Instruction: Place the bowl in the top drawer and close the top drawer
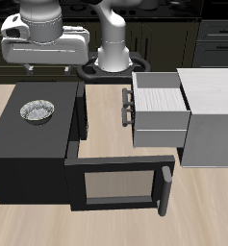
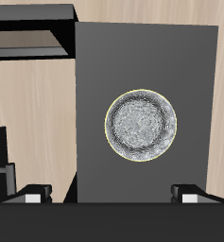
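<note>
I see the bowl (image 1: 37, 111) sitting upright on top of the black box (image 1: 29, 144), near the box's middle; nothing touching it; wrist view has it dead centre on the dark top, bowl (image 2: 141, 126) mottled inside, rim intact.

Gripper (image 1: 56, 69) hangs above and behind the box, well apart from the bowl; fingers (image 2: 32, 196) spread wide, nothing between them; both fingertips visible in the wrist view, the bowl between them in the frame but well below them.

Top drawer (image 1: 159, 110) of the light grey cabinet (image 1: 214, 115) is pulled out, open toward the black box; grey bar handle (image 1: 126, 104) on its front faces the box; I can't make out anything inside it from the exterior view.

Black box's glass-fronted door (image 1: 120, 183) is swung open and lies out in front, toward the surface's front edge; long handle (image 1: 166, 190) at its free end; door sits just in front of the drawer's front, whether they touch I can't tell.

Wooden surface (image 1: 212, 207) carries box and cabinet side by side; bowl not in the drawer; drawer not shut.
</note>
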Available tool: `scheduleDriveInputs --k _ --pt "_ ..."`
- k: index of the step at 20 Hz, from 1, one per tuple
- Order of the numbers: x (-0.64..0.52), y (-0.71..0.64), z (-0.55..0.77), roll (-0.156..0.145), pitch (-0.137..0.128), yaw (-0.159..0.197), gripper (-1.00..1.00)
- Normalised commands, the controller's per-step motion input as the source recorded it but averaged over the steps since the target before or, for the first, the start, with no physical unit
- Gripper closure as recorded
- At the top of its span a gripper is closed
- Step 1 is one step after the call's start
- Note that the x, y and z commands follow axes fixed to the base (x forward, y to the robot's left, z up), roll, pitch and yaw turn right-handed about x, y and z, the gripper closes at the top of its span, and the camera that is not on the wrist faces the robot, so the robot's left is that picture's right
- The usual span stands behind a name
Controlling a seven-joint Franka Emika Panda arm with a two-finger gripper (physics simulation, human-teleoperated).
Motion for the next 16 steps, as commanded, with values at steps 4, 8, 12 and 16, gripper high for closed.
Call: scheduleDriveInputs --k 4,8,12,16 --pt "0.12 -0.07 0.04 0.003 -0.005 -0.008 -1.00" --pt "0.10 0.02 0.03 0.011 -0.012 0.010 -1.00" --pt "0.15 -0.01 -0.02 0.011 -0.003 0.029 -1.00" --pt "0.08 0.01 -0.08 -0.005 0.015 0.005 -1.00"
